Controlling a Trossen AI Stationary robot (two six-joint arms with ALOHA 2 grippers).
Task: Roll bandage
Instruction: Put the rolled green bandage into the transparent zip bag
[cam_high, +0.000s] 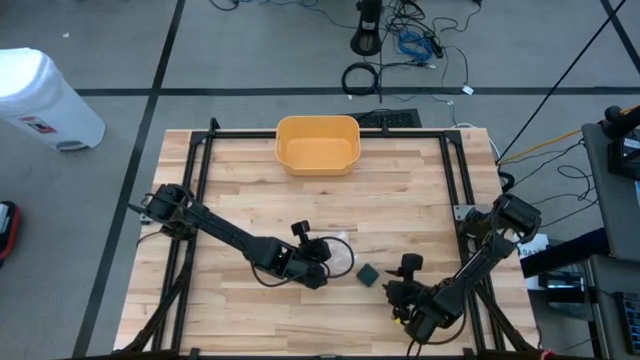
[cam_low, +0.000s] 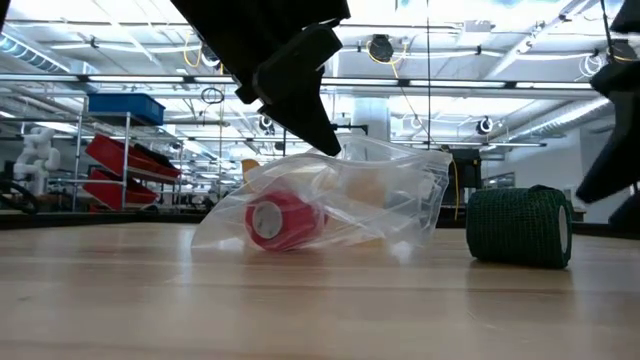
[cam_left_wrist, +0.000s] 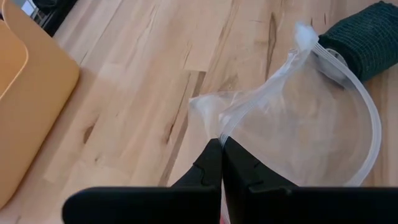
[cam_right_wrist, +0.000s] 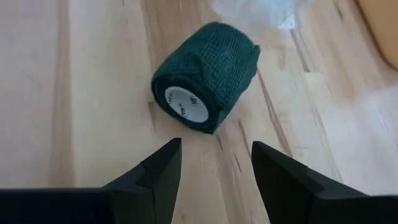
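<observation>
A dark green bandage roll (cam_right_wrist: 205, 74) lies on its side on the wooden table (cam_high: 240, 200), just right of a clear zip bag (cam_low: 340, 200). A red roll (cam_low: 283, 220) sits inside the bag. My left gripper (cam_left_wrist: 222, 144) is shut on the bag's mouth. My right gripper (cam_right_wrist: 216, 149) stands open a short way in front of the green roll (cam_high: 368, 274), on its near right side, with nothing between its fingers. In the low view the green roll (cam_low: 520, 227) rests on its curved side. My left gripper pinches the zip rim of the bag's mouth (cam_left_wrist: 229, 127) between its two fingers. The fingers (cam_low: 310, 110) slant down at it from the table's left. The rim is held up, while the bag's bottom, with the red roll in it, lies on the table.
A yellow bin (cam_high: 318, 143) stands at the table's far middle. Black frame rails (cam_high: 200, 170) run along the table's left and right sides. The wood between the bin and the bag is bare.
</observation>
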